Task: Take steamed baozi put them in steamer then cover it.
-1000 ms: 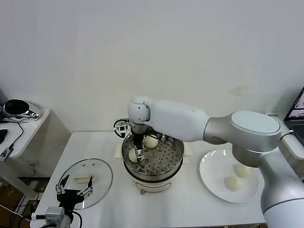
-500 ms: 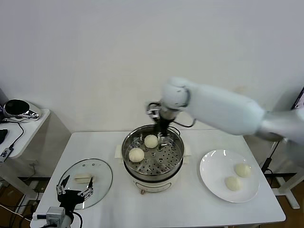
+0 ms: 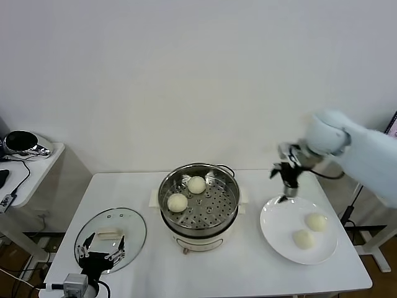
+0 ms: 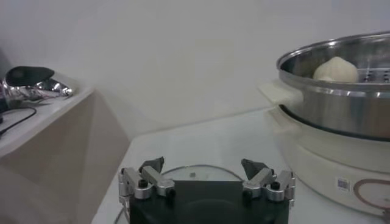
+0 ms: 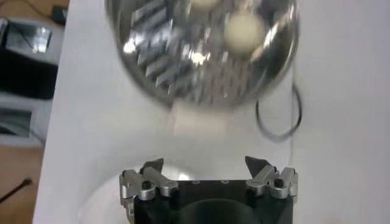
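The steamer stands mid-table with two steamed baozi on its perforated tray. Two more baozi lie on a white plate to the right. My right gripper hangs open and empty above the plate's far-left rim. Its wrist view looks back at the steamer and a baozi beyond the open gripper. The glass cover lies flat at front left. My left gripper waits open just over its near edge; its wrist view shows the gripper, the cover's rim and the steamer.
A low side table at far left carries a shiny black and silver object and cables. A laptop edge shows at far right. A cord loop lies behind the steamer. The white wall is close behind the table.
My right arm has lifted out of the steamer, leaving a second baozi on the tray, and swung right to the plate. The left gripper has sunk slightly.
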Motion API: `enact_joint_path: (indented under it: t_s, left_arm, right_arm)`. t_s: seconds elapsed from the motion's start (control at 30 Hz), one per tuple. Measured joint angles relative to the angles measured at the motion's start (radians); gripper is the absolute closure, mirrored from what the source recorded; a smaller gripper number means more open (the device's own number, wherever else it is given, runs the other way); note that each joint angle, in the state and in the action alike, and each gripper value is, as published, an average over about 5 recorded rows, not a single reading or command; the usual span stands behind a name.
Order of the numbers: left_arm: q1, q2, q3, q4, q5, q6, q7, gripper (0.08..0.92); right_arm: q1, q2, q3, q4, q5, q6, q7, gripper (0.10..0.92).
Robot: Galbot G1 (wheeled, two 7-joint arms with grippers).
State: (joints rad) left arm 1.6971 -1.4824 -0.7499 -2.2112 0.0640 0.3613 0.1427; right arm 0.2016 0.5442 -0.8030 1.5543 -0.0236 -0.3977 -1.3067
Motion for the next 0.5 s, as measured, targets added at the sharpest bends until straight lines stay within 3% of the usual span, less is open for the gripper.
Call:
enact_joint_path:
  t_s: [0.5]
  left_arm:
    - [0.009, -0.016, 0.000, 0.010, 0.010, 0.002, -0.004, 0.177]
  right_arm:
    - [-0.380, -0.046, 0.238, -0.074, -0.216, 0.108, 0.023, 0.203]
